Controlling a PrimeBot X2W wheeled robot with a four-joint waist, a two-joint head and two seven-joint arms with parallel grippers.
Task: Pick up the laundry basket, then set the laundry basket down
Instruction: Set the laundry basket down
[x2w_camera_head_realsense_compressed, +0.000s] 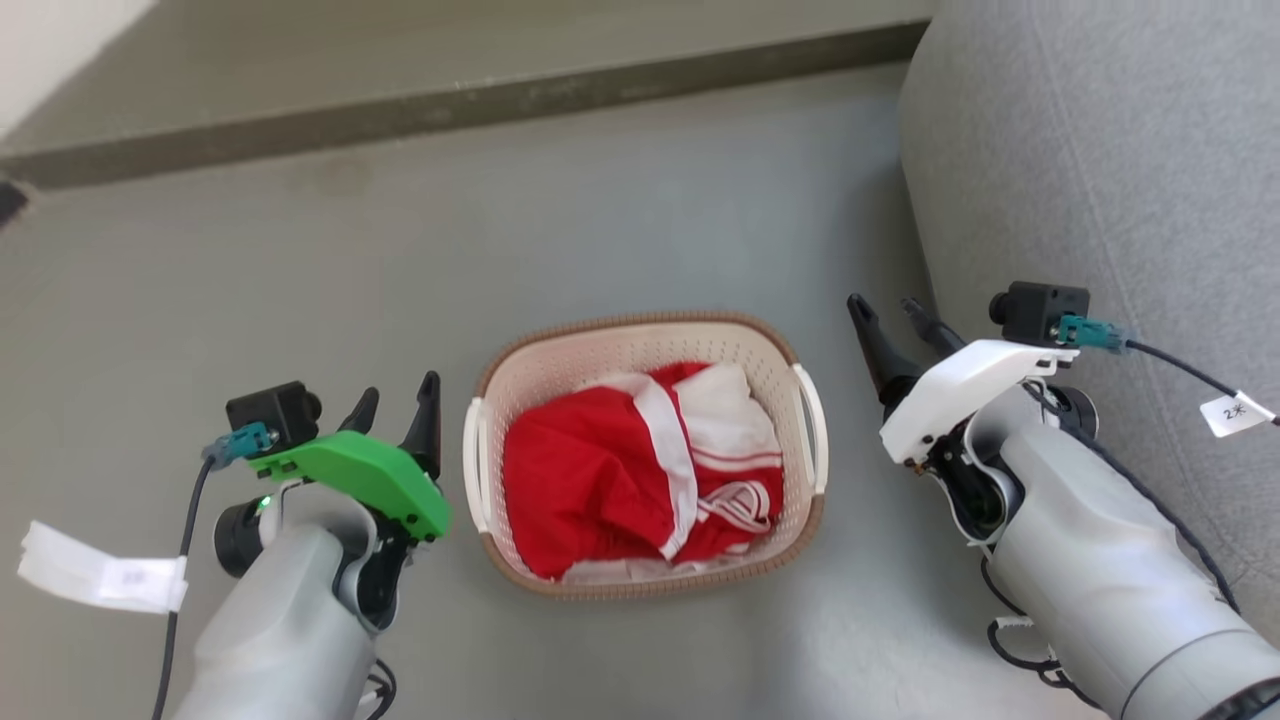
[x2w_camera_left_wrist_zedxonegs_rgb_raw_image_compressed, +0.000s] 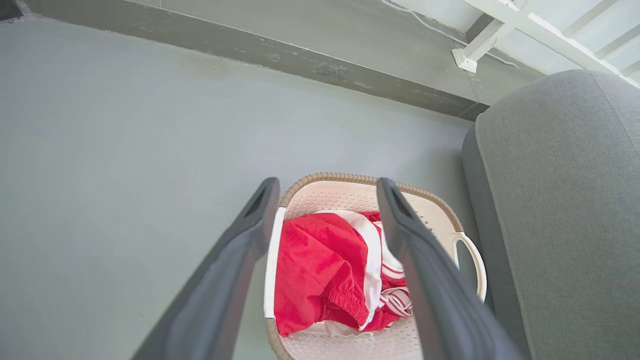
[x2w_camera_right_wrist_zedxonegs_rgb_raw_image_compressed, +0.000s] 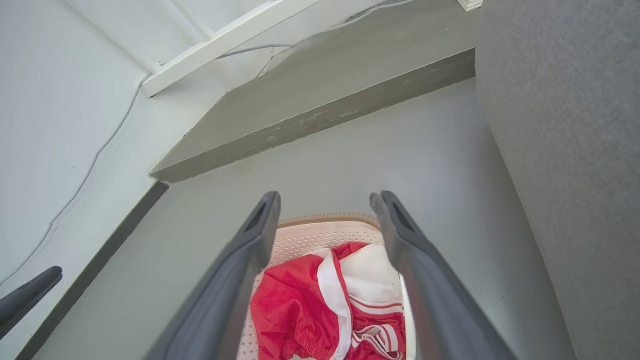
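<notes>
The laundry basket (x2w_camera_head_realsense_compressed: 600, 362), cream-white and perforated with a brown woven rim, stands on the grey floor in the middle of the head view. Red and white clothes (x2w_camera_head_realsense_compressed: 620, 470) fill it. My left gripper (x2w_camera_head_realsense_compressed: 397, 398), under a green cover, hovers open just left of the basket's left handle (x2w_camera_head_realsense_compressed: 474, 465), apart from it. On the other side my right gripper (x2w_camera_head_realsense_compressed: 890, 308), under a white cover, is open beside the right handle (x2w_camera_head_realsense_compressed: 812, 425), also apart. The left wrist view has the basket (x2w_camera_left_wrist_zedxonegs_rgb_raw_image_compressed: 345, 192) between its fingers, and the right wrist view has the basket (x2w_camera_right_wrist_zedxonegs_rgb_raw_image_compressed: 320, 234) likewise.
A grey sofa (x2w_camera_head_realsense_compressed: 1110, 150) rises close on the right, right behind my right arm. A low grey step (x2w_camera_head_realsense_compressed: 450, 100) runs across the far floor. Cables and white paper tags (x2w_camera_head_realsense_compressed: 100, 578) hang from both wrists. A white frame (x2w_camera_left_wrist_zedxonegs_rgb_raw_image_compressed: 500, 30) stands past the step.
</notes>
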